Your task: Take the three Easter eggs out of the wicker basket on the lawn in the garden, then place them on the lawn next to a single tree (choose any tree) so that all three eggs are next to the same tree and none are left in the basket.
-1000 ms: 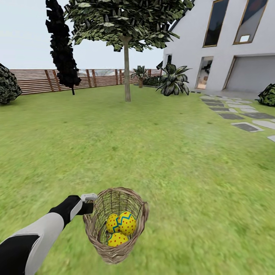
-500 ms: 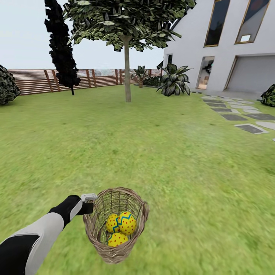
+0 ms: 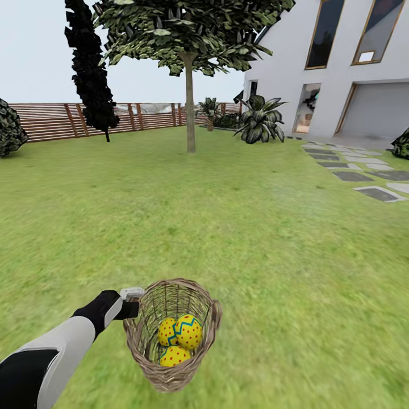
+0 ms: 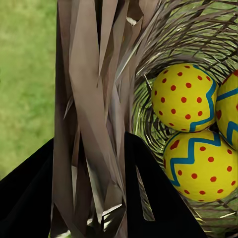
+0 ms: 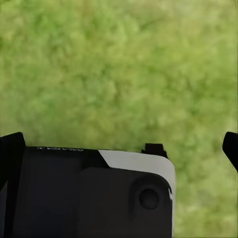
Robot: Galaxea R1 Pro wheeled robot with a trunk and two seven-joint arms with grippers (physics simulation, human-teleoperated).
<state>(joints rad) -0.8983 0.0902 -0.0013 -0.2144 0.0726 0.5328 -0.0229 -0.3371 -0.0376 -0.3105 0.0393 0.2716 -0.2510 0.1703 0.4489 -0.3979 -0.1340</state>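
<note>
While my left gripper [image 3: 136, 302] clamps the basket [image 3: 170, 335] rim beside three eggs [image 3: 180, 335], I judge that springy weave light but loose.

dark hand [image 4: 94, 198] clamps the wicker basket [image 4: 89, 99] wall; three easter eggs [image 4: 184, 97] inside

The scene is seen from the head camera looking forward and down across the lawn [image 3: 238, 227], with the wicker basket [image 3: 170, 372] low in the foreground and a tree [image 3: 190, 102], a fence [image 3: 51, 120] and a white house [image 3: 341, 62] far off. The left wrist camera is pressed close against the basket's woven wall [image 4: 94, 124], looking inside at the Easter eggs [image 4: 184, 97], shared with the head view. The right wrist camera is aimed straight down at grass [image 5: 119, 74].
</note>
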